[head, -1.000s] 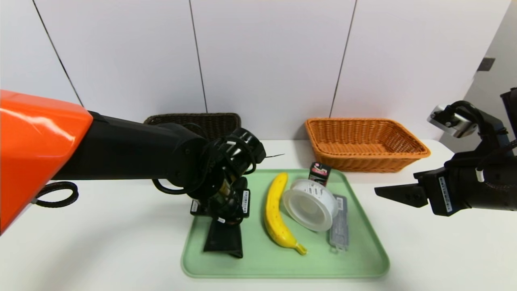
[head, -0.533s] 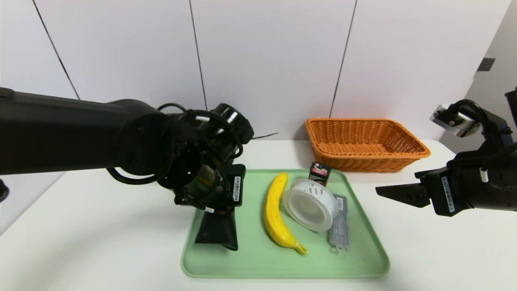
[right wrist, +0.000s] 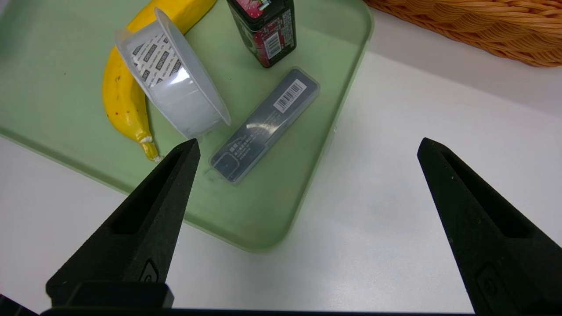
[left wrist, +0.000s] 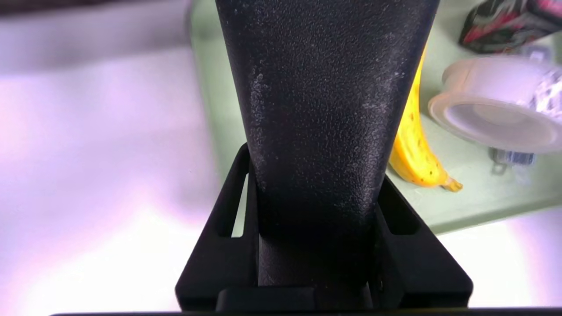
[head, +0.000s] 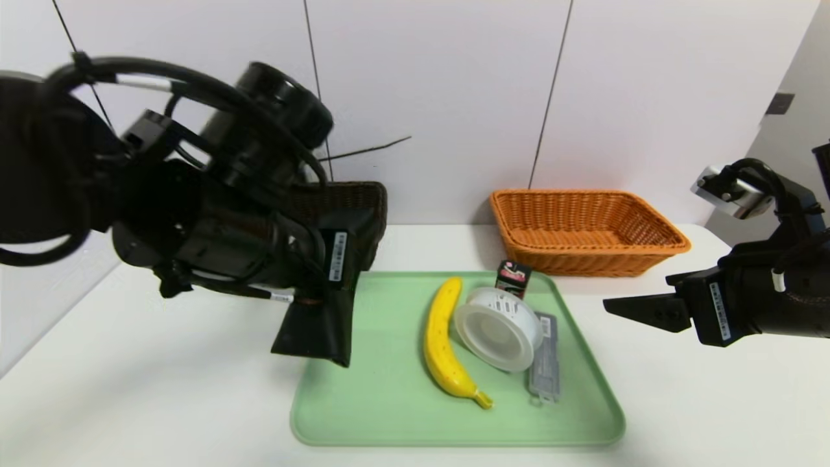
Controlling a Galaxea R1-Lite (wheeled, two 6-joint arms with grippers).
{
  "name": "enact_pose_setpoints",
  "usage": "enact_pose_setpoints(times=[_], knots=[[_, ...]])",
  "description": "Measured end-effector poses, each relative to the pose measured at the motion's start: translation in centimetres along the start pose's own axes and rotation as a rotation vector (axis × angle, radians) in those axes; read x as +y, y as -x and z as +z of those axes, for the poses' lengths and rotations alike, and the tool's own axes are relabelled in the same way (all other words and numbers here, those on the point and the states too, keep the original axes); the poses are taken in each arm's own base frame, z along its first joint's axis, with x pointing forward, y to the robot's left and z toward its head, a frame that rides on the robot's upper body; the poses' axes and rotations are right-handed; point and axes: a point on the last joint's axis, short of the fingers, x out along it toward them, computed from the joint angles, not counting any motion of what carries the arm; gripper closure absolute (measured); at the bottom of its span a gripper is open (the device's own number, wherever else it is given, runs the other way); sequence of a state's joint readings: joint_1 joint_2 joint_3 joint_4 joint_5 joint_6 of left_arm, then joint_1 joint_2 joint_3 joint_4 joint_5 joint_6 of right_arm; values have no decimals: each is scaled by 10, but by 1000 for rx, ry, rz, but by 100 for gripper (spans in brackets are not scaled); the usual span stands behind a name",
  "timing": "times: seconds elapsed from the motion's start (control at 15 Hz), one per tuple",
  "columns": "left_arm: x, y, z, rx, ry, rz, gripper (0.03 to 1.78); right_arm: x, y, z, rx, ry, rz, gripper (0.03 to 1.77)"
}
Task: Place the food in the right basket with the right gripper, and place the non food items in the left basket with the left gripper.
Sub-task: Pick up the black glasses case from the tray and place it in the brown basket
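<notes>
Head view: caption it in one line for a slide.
Left gripper lifts a black pouch off the green tray; right gripper waits open.

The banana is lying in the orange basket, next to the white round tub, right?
Not quite. The banana does lie next to the white round tub, but both are on the green tray, as the head view shows. The orange basket holds nothing visible.

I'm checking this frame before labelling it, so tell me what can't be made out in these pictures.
- Dark wicker basket, head view: mostly hidden behind the left arm; its contents are not visible.
- Left hand, head view: its fingers are buried under the flat black item it grips.
- Flat black item, left wrist view: fills the frame, so its identity is unclear.
- Small dark red-printed box, head view: label too small to read.
</notes>
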State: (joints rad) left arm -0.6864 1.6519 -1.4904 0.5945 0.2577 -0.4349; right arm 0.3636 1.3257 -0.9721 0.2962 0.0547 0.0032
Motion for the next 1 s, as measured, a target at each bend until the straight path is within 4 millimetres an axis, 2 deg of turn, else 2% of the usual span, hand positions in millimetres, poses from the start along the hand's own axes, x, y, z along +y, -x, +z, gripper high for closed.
enact_pose_setpoints(times=[0.27, 0.47, 0.73, 1.0], knots=[[42, 20, 40, -109, -136, -26, 116, 1, 3, 1, -11, 5, 5, 9], [76, 20, 66, -164, -331, -26, 117, 2, 5, 0, -14, 6, 5, 9], [110, -4, 92, -180, -615, 50, 117, 2, 8, 0, -25, 7, 5, 9], [134, -43, 114, -183, -860, 125, 118, 2, 13, -1, -36, 7, 6, 9]])
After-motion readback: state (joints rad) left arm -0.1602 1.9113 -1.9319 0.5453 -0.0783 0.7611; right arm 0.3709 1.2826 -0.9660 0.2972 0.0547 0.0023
